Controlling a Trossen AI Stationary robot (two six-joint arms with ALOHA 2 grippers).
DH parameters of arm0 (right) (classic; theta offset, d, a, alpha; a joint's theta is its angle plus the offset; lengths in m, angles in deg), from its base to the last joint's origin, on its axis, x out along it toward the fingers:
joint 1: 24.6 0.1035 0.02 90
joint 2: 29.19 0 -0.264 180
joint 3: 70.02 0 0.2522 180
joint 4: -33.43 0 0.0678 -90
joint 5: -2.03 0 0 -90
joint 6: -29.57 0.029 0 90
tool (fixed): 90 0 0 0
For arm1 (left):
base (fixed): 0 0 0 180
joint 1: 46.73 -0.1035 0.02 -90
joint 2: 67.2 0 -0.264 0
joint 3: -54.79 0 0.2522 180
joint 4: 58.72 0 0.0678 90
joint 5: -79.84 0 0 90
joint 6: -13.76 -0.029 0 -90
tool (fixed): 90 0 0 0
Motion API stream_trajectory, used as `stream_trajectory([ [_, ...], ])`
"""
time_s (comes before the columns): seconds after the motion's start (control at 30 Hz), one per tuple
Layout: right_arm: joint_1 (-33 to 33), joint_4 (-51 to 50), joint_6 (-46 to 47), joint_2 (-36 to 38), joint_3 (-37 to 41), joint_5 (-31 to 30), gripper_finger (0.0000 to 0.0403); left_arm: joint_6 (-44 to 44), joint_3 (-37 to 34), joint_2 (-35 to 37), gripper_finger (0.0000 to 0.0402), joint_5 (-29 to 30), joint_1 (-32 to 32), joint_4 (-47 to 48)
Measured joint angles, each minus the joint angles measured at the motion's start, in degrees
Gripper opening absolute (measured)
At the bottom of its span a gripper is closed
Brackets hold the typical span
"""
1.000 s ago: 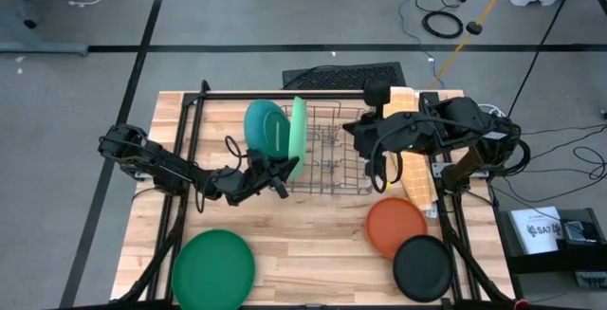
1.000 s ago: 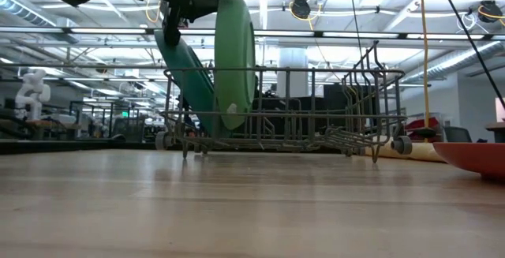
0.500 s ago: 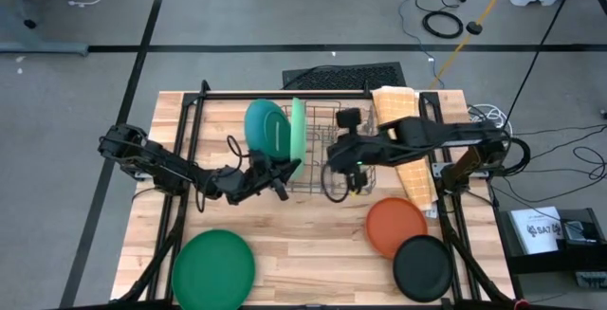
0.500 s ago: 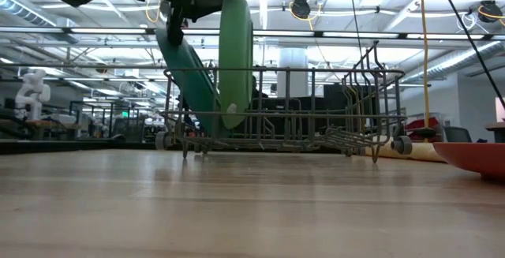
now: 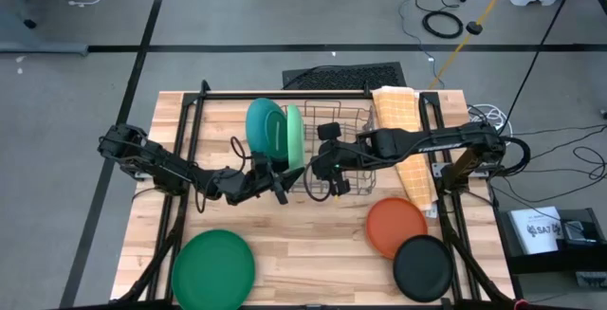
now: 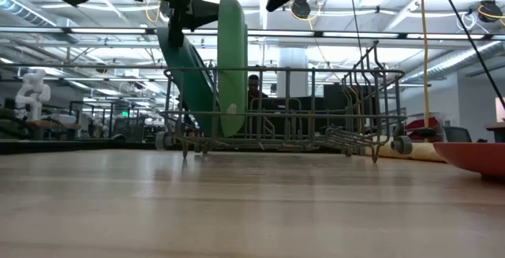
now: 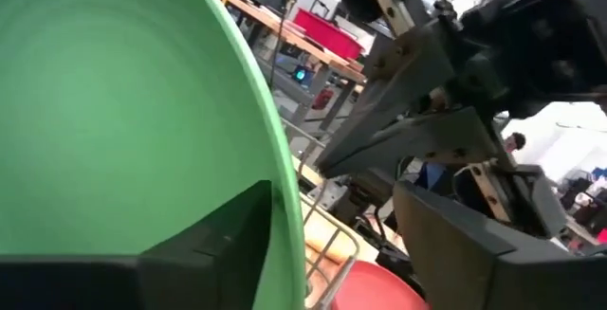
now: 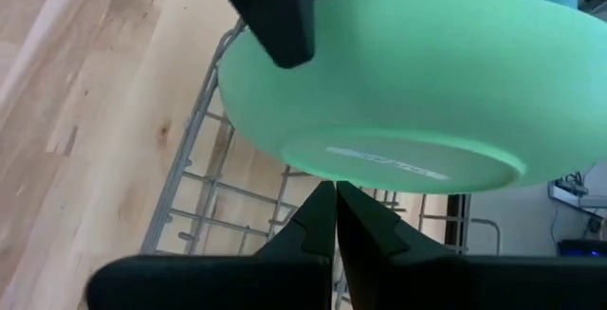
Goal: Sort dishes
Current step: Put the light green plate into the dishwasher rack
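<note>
Table (image 5: 313, 244): pale wood planks, carrying the rack, all five plates and both arms.
Wire rack (image 5: 337, 154): grey, at the table's far middle; two plates on edge at its left end.
Checked cloth (image 5: 403, 144): orange, just beside the rack's right side.
Dark green plate (image 5: 213, 269): flat on the near left of the table, well apart from the rack.
Teal plate (image 5: 263, 127): on edge in the rack, leaning, outermost on the left.
Light green plate (image 5: 295, 137): upright on edge, just beside the teal one.
Orange plate (image 5: 396, 227): flat, near right.
Black plate (image 5: 423, 267): flat, overlapping the orange plate's near edge.
Left gripper (image 5: 282, 179): at the light green plate's near rim, fingers spread on either side of it.
Right gripper (image 8: 334, 217): over the rack, fingers pressed together, tips next to the light green plate's underside.
</note>
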Motion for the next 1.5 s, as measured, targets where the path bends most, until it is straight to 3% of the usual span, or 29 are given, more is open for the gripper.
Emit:
stream_trajectory([
  [0.17,-0.05,1.30,0.26,0.00,0.64,0.00,0.0004,-0.09,0.00,0.00,0.0268,-2.90,-0.07,-2.57],
  [0.4,-0.02,1.61,0.48,0.00,0.71,0.00,0.0004,-3.09,0.04,1.88,0.0272,-4.66,-0.15,-3.22],
  [0.77,-0.01,2.55,0.46,0.00,0.71,1.48,0.0004,-10.54,0.11,7.20,0.0272,-4.09,-0.89,-2.62],
  [1.03,-0.02,2.69,0.50,0.00,0.69,1.47,0.0004,-7.33,0.20,8.26,0.0269,-1.79,-2.60,2.63],
  [1.23,0.00,3.21,0.52,0.00,0.69,1.47,0.0004,2.26,0.19,8.20,0.0214,-2.19,-5.03,10.93],
  [1.5,0.00,4.03,0.52,0.00,0.69,1.46,0.0004,1.49,0.13,8.13,0.0088,-2.82,-5.40,9.20],
])
